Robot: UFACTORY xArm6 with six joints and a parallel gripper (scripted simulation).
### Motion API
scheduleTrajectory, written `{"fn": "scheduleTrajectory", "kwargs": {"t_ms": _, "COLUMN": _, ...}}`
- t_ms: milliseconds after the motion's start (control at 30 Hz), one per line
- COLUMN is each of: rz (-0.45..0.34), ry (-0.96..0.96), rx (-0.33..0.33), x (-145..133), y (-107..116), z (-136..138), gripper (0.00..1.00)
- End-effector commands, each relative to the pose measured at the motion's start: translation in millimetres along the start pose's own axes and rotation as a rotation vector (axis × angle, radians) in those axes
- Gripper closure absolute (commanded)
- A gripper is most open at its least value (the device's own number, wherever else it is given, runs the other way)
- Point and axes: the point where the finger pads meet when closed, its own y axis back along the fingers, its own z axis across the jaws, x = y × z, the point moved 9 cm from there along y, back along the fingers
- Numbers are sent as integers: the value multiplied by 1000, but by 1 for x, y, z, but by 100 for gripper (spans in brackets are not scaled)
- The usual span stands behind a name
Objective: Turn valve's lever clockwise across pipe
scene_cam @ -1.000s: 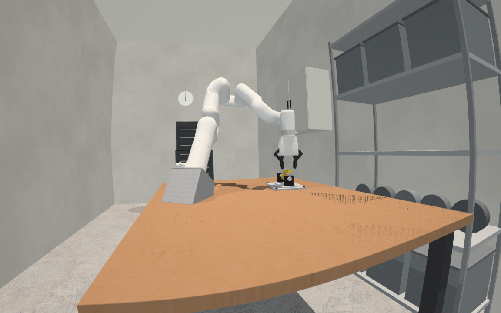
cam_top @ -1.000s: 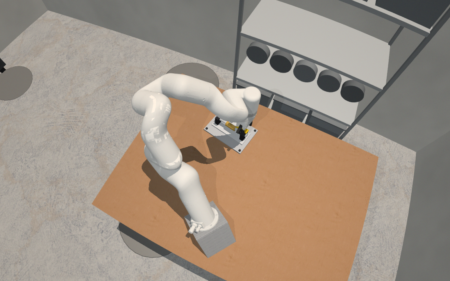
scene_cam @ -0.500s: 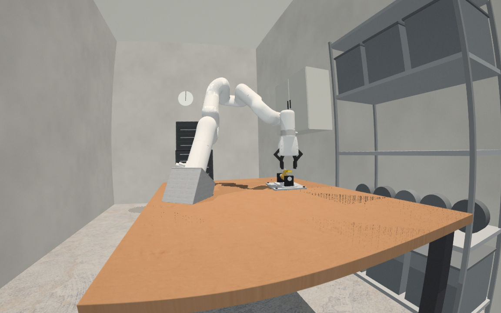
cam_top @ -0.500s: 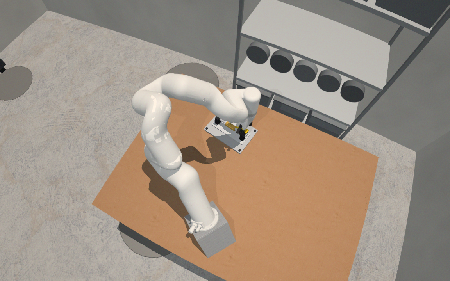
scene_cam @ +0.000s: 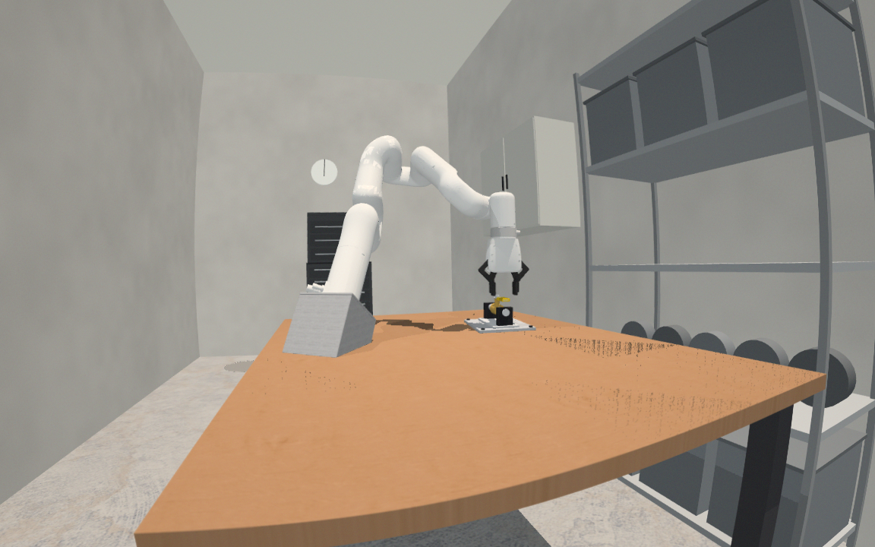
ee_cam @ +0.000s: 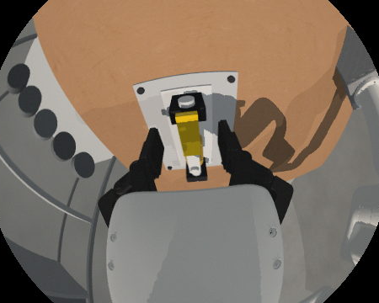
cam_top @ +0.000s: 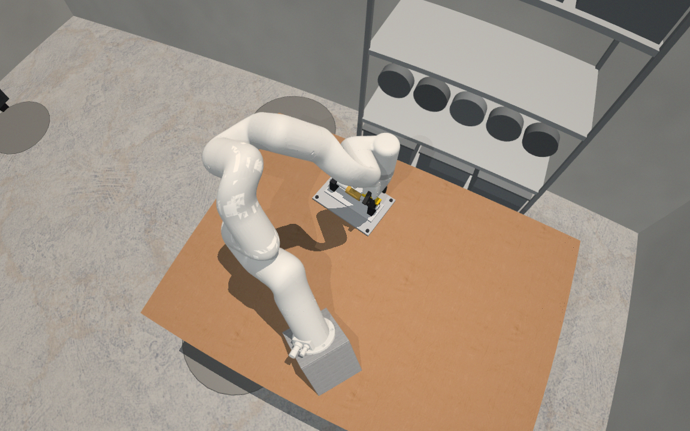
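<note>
The valve (cam_top: 359, 196) sits on a light grey baseplate (cam_top: 354, 206) at the far side of the table, near the shelf. Its yellow lever (ee_cam: 189, 133) lies along the pipe, between two black end blocks. It also shows in the exterior view (scene_cam: 499, 303). My gripper (ee_cam: 189, 134) hangs straight above the valve, fingers pointing down. It is open and empty, with one finger on either side of the lever in the wrist view. In the exterior view the gripper's fingertips (scene_cam: 503, 289) are a little above the lever and do not touch it.
A metal shelf rack (cam_top: 476, 102) with several dark round discs stands just behind the table's far edge, close to the valve. The arm's grey base block (cam_top: 324, 358) sits at the near table edge.
</note>
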Motion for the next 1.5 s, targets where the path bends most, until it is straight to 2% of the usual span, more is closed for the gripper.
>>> {"fn": "scheduleTrajectory", "kwargs": {"t_ms": 0, "rz": 0, "ry": 1, "rx": 3, "x": 0, "y": 1, "z": -1, "gripper": 32}}
{"fn": "scheduleTrajectory", "kwargs": {"t_ms": 1467, "rz": 0, "ry": 1, "rx": 3, "x": 0, "y": -6, "z": -1, "gripper": 32}}
